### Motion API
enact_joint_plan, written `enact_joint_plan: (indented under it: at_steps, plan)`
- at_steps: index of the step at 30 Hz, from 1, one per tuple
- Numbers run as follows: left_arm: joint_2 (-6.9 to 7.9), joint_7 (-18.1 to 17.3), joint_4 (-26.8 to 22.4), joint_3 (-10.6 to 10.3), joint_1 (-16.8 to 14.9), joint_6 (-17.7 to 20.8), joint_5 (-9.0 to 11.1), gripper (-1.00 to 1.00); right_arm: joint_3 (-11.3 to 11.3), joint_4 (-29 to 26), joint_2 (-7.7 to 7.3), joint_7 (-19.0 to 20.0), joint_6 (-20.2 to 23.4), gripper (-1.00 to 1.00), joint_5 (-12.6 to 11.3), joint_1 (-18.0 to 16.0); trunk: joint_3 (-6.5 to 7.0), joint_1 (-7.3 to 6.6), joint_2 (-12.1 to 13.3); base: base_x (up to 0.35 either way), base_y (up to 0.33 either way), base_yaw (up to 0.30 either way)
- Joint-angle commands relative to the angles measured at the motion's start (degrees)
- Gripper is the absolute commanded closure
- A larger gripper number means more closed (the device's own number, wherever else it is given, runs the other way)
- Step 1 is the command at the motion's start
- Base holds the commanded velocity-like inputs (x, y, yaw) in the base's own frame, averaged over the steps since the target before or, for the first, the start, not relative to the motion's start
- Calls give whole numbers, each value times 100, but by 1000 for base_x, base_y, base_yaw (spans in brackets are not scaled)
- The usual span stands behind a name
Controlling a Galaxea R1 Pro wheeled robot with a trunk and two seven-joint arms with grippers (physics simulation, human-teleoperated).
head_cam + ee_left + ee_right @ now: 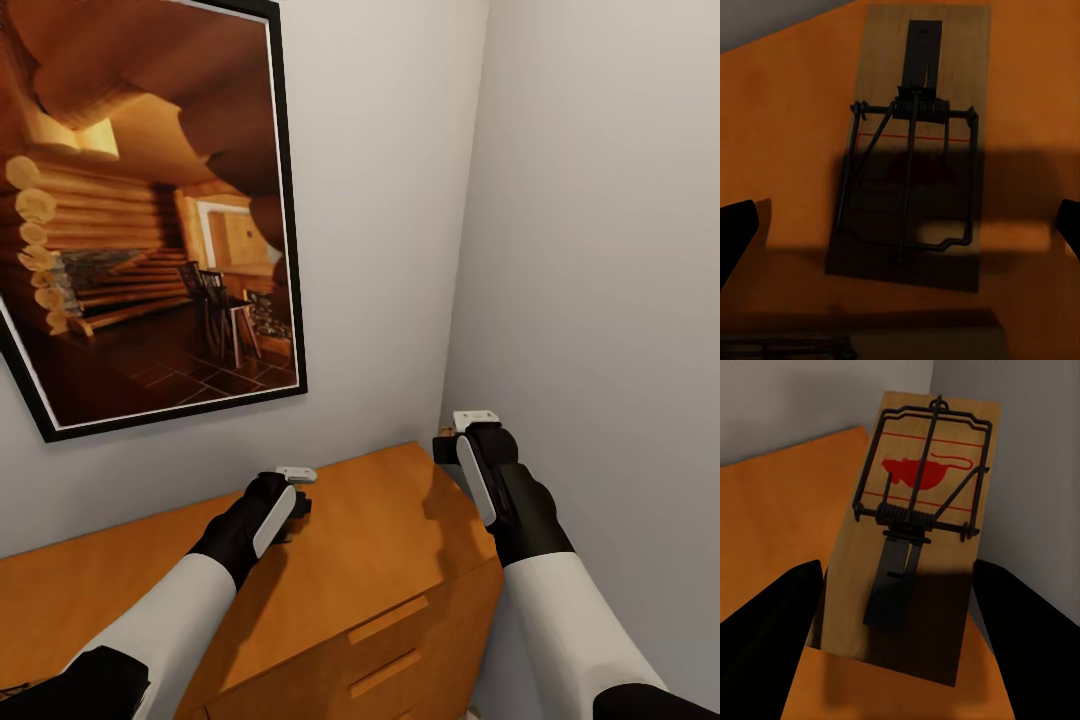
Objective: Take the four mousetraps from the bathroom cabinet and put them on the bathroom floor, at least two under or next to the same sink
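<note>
Nearest in the head view, the two arms reach up from the bottom corners of the frame over the cabinet [380, 560]. The left claw [297, 490] sits at lower centre above the flat wooden top. The right claw [470, 432] sits further right, at the top's far corner by the wall.

The left wrist view looks down on a mousetrap [916, 150] lying flat on the orange wood. Its long axis runs up the frame, slightly tilted, and it lies dead ahead, midway between the dark fingertips [735, 236] at the frame's two edges. So the left claw is open, and the coming move turns on a straight descent onto the board.

The right wrist view shows a second mousetrap [916, 525], red mark toward the wall corner, between wide dark fingers [772, 622]. That claw is closed on the board, holding it.

Beyond, a framed picture [140, 210] hangs at upper left.
</note>
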Motion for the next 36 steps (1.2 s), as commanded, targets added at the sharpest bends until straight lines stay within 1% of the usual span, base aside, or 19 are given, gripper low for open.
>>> enact_joint_plan:
  at_steps: [1, 10, 18, 19, 27, 36]
  plan:
    - [5, 52, 81, -19, -2, 22, 58, -100, 6, -4, 0, -49, 18, 100, -49, -5, -9, 1, -4, 0, 0, 0]
    - [5, 51, 122, 1, -2, 15, 58, -100, 5, -4, 0, -48, 18, 100, -49, -7, -9, 1, -4, 0, 0, 0]
    - [5, 51, 139, 6, -2, -67, 64, -100, 5, -7, 0, -51, 18, 100, -49, -4, -9, 1, -4, 0, 0, 0]
    - [5, 51, 140, 6, -2, -72, 65, 100, 5, -8, 0, -51, 18, 100, -47, -4, -9, 1, -4, 0, 0, 0]
    - [1, 57, 151, -16, -2, -89, 27, 100, 2, -12, 0, -50, 18, 100, -45, -6, -9, 1, -4, 0, 0, 0]
    - [5, 60, 152, -14, -2, -89, 31, 100, 1, -12, 0, -48, 18, 100, -44, -7, -9, 1, -4, 0, 0, 0]
